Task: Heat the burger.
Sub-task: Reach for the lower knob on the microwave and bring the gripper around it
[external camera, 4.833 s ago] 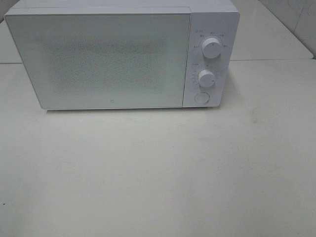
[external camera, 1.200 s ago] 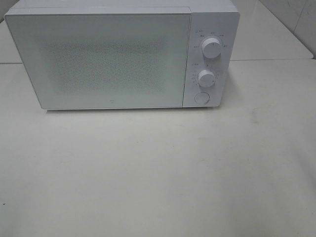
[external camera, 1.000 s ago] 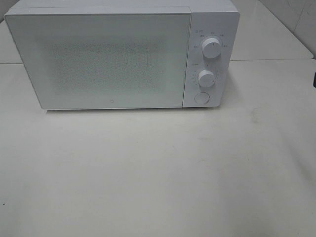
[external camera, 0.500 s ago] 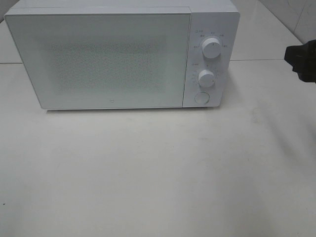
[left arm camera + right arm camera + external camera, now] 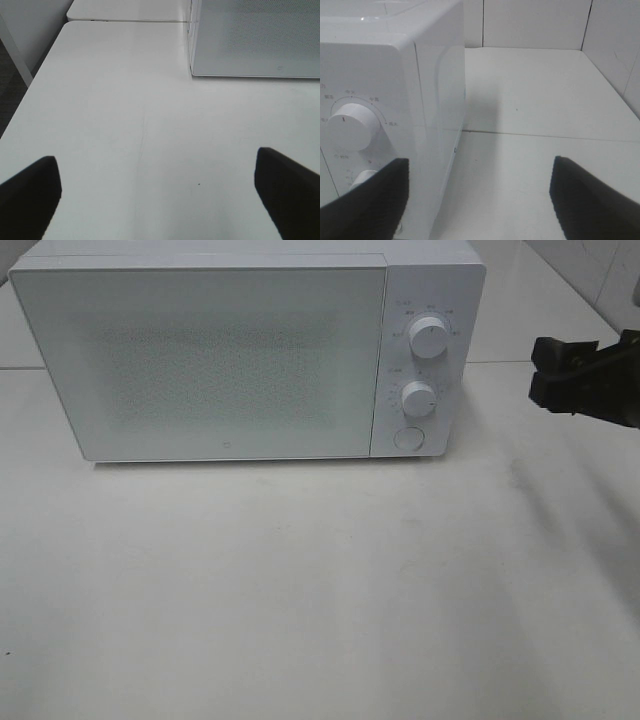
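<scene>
Fingers (image 5: pixel 560 348) of right gripper (image 5: pixel 537 372) hover parted near microwave (image 5: pixel 220 360).

This looks like a robot test lab, set up a bit like a kitchen. A white microwave (image 5: pixel 230 360) with two round knobs (image 5: pixel 428 337) and a round button (image 5: pixel 407 438) sits on a plain white table (image 5: pixel 300 590), toward 12 o'clock in the high view. A second table (image 5: pixel 545 310), white too, is pushed up against the first one at 1 o'clock, with a thin seam between them. The wall panels (image 5: pixel 535 22) are flat and white with dark lines between them. The floor (image 5: pixel 7 100) beside the table is dark grey. At 3 o'clock the black right gripper (image 5: pixel 545 372) of a robot arm shows, so this is a lab more than a home.
</scene>
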